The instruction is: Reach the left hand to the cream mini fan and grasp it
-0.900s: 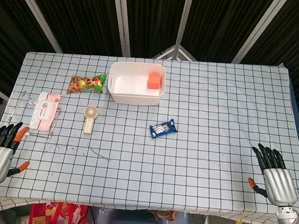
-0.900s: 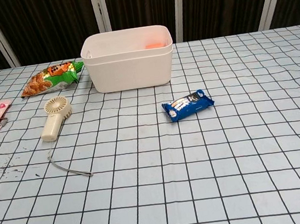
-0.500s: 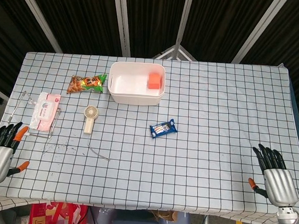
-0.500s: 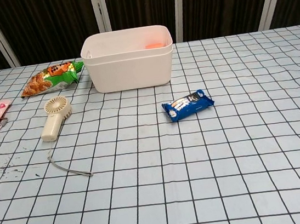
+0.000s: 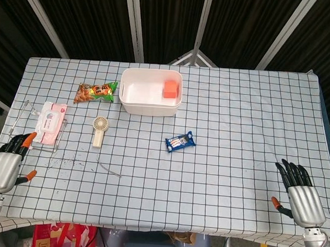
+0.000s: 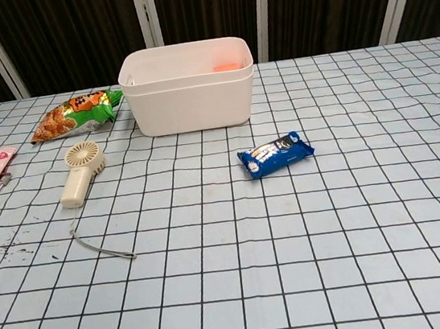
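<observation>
left hand [image 5: 4, 165] at the lower left of the head view, over the table's near left edge, fingers spread and holding nothing. right hand [image 5: 299, 194] at the lower right, fingers likewise apart, nothing in it. neither hand appears in the chest view.

cream mini fan [image 5: 99, 130] lies flat on the checked tablecloth [image 5: 237, 133], left of centre, round head toward the top of the frame and handle toward the bottom; well apart from the left hand. its thin cord [image 6: 99, 247] trails loose below the handle.

white bin [image 5: 150, 92] sits above and right of the fan, an orange block [image 5: 170, 89] inside. green snack bag [image 5: 96, 92] upper left of the fan, pink wipes pack [image 5: 50, 122] at left, blue wrapped snack [image 5: 180, 141] near centre.
</observation>
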`<action>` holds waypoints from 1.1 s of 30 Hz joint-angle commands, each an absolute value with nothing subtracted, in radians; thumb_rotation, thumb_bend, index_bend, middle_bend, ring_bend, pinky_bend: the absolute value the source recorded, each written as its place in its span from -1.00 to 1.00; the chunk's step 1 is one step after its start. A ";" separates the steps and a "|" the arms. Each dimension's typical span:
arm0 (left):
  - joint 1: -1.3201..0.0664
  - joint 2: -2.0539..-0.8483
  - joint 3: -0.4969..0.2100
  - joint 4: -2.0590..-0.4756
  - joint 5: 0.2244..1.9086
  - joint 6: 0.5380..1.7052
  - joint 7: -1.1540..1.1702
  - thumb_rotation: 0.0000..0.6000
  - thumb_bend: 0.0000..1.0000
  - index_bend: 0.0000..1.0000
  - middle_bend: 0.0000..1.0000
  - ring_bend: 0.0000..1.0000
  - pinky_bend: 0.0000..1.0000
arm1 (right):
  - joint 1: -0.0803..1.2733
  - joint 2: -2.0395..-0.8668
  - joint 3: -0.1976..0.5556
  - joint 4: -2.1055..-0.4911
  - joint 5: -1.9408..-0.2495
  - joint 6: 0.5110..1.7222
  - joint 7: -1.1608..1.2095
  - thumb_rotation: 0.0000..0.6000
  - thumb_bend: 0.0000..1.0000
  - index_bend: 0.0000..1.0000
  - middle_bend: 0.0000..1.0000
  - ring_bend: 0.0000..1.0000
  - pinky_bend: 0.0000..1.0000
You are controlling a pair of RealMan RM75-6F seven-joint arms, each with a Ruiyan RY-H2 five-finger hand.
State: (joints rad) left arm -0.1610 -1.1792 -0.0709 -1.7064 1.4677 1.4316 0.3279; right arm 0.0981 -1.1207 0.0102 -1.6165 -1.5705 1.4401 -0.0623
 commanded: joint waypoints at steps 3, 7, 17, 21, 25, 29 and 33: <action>-0.241 -1.200 -0.135 -1.776 1.326 1.306 0.401 1.00 0.03 -1.00 0.83 0.64 0.73 | 0.100 -1.118 0.011 -1.618 -1.570 1.437 -0.056 1.00 -0.42 -1.00 -1.00 -1.00 -0.88; -0.351 -1.237 -0.195 -1.803 1.125 1.162 0.539 1.00 0.26 -1.00 0.96 0.77 0.87 | 0.105 -1.115 0.011 -1.621 -1.570 1.430 -0.043 1.00 -0.42 -1.00 -1.00 -1.00 -0.88; -0.502 -1.341 -0.207 -1.806 0.848 1.115 0.785 1.00 0.30 -1.00 0.98 0.78 0.89 | 0.109 -1.107 0.007 -1.622 -1.581 1.428 -0.021 1.00 -0.42 -1.00 -1.00 -1.00 -0.88; -0.548 -1.392 -0.202 -1.773 0.786 1.116 0.833 1.00 0.31 -1.00 0.98 0.78 0.89 | 0.111 -1.107 0.004 -1.623 -1.587 1.427 -0.016 1.00 -0.42 -1.00 -1.00 -1.00 -0.88; -0.586 -1.435 -0.190 -1.735 0.736 1.121 0.870 1.00 0.31 -1.00 0.98 0.78 0.89 | 0.111 -1.106 0.002 -1.623 -1.592 1.427 -0.013 1.00 -0.42 -1.00 -1.00 -1.00 -0.88; -0.616 -1.473 -0.177 -1.696 0.703 1.125 0.888 1.00 0.31 -1.00 0.98 0.78 0.89 | 0.112 -1.106 0.000 -1.624 -1.595 1.428 -0.008 1.00 -0.42 -1.00 -1.00 -1.00 -0.88; -0.637 -1.498 -0.173 -1.667 0.679 1.123 0.885 1.00 0.31 -1.00 0.98 0.78 0.89 | 0.112 -1.104 0.000 -1.625 -1.594 1.427 -0.001 1.00 -0.42 -1.00 -1.00 -1.00 -0.88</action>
